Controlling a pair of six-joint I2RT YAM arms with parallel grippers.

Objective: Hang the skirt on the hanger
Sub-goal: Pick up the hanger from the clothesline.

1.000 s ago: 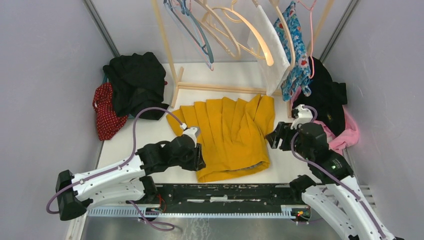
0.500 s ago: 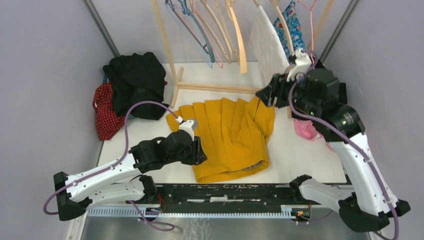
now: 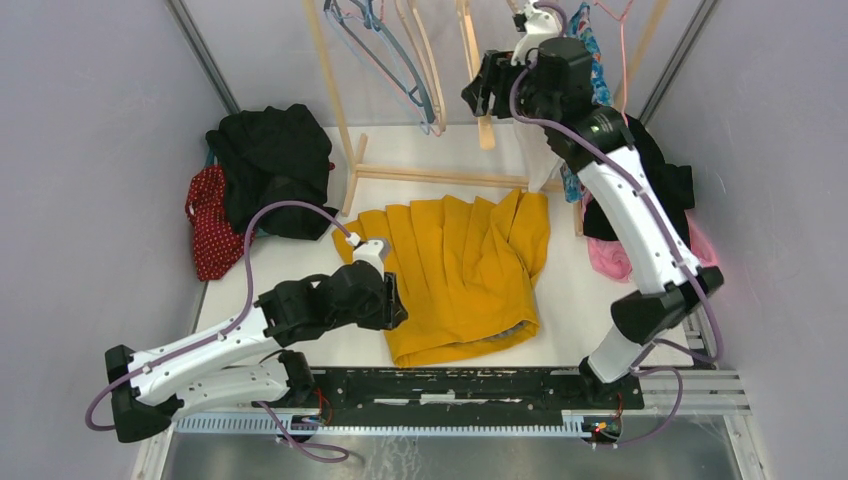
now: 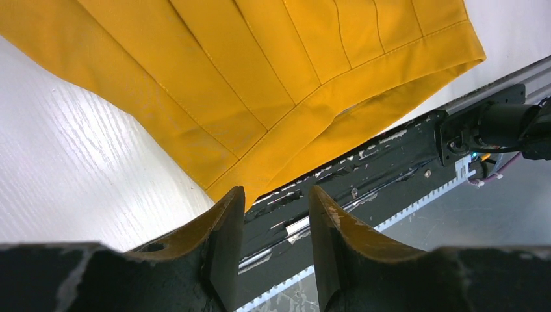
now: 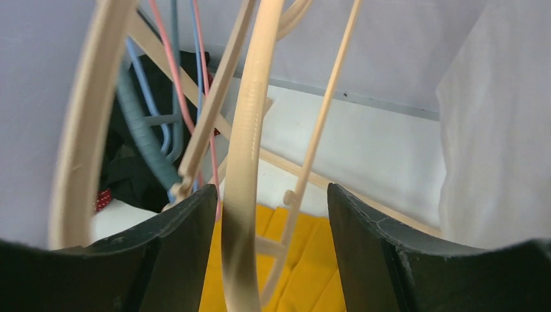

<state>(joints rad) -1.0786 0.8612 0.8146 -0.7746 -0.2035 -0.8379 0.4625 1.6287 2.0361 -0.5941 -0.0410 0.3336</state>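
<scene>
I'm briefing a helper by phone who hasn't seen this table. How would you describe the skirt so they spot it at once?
Find the white table under the wooden rack. The skirt lies spread flat at its middle. It alone is mustard yellow and pleated; the left heap is black and red, the right heap black and pink.

right gripper [image 5: 269, 190] jaws apart; beige hanger [image 5: 250, 130] between; yellow skirt [image 5: 309, 268] below

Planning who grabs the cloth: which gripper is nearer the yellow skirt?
Left. The left gripper is right at the skirt's left edge, jaws open and empty. The right gripper is high up at the back, open around a wooden hanger.
</scene>
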